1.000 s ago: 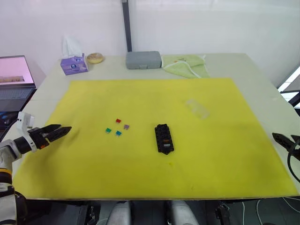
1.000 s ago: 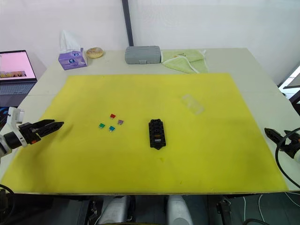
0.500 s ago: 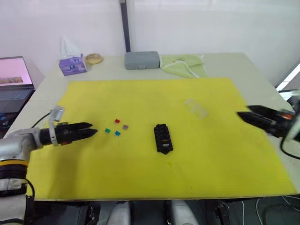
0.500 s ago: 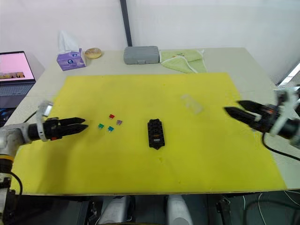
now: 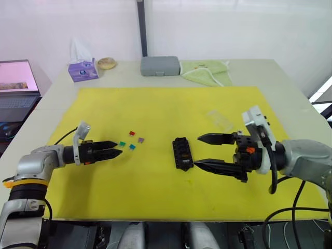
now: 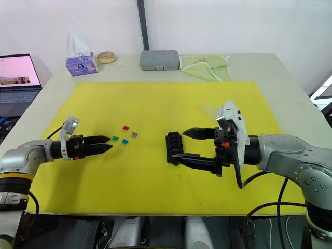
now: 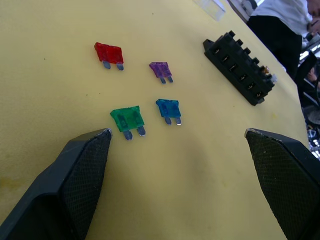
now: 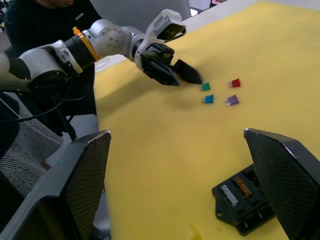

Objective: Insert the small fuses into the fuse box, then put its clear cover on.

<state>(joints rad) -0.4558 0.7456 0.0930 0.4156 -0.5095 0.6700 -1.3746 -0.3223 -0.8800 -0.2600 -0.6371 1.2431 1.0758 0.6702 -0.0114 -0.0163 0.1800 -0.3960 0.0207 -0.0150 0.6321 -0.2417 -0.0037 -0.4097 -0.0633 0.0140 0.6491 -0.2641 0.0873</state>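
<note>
Left gripper open, empty, low over mat, tips just left of four loose fuses: red, purple, blue, green. Right gripper wide open, empty, just right of fuse box at mid-mat. Cover farther right on mat.

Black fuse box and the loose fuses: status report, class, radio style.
Left gripper open beside green fuse. Right gripper open, fingertips just right of the black slotted fuse box. Red, purple, blue fuses loose on yellow mat. Nothing blocking.
</note>
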